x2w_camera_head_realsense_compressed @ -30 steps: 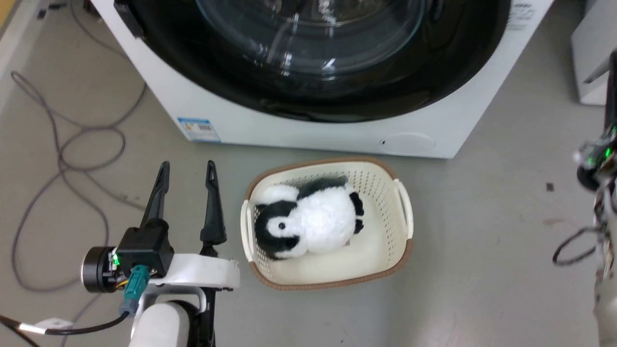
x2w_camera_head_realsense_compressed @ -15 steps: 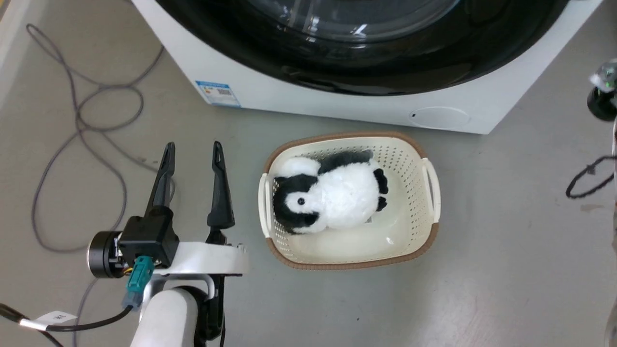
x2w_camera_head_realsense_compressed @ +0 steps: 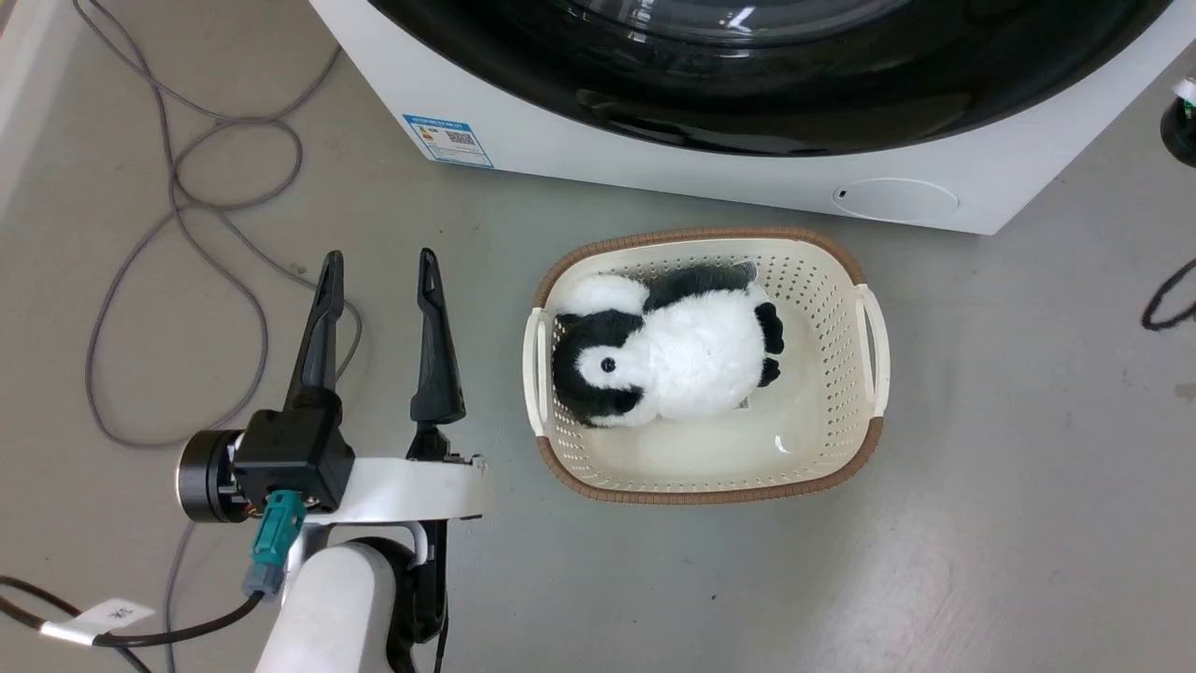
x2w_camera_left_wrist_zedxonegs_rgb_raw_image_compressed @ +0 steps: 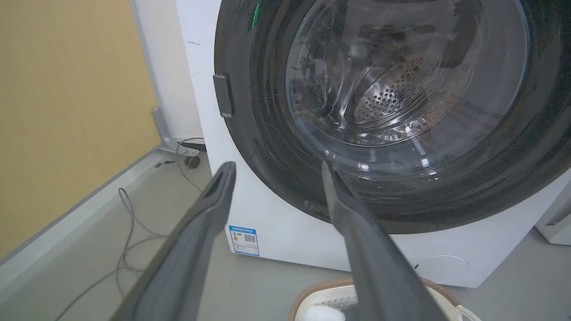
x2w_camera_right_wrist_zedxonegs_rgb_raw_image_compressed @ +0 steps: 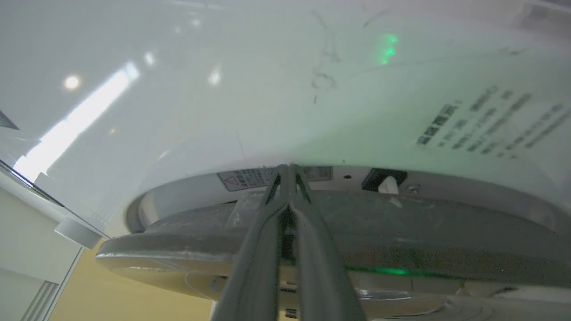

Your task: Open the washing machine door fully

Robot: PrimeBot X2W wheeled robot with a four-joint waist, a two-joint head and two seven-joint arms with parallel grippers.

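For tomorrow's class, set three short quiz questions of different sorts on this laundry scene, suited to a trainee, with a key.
1. True or false: the left gripper is shut.
2. What lies in the basket? A) a towel B) a toy penguin C) shoes
3. Fill in: through the glass of the door you see the steel ___.
Key: 1 false, it is open; 2 B; 3 drum.

Glossy black door point(x2w_camera_left_wrist_zedxonegs_rgb_raw_image_compressed: 261, 133) on white washing machine point(x2w_camera_left_wrist_zedxonegs_rgb_raw_image_compressed: 290, 243)
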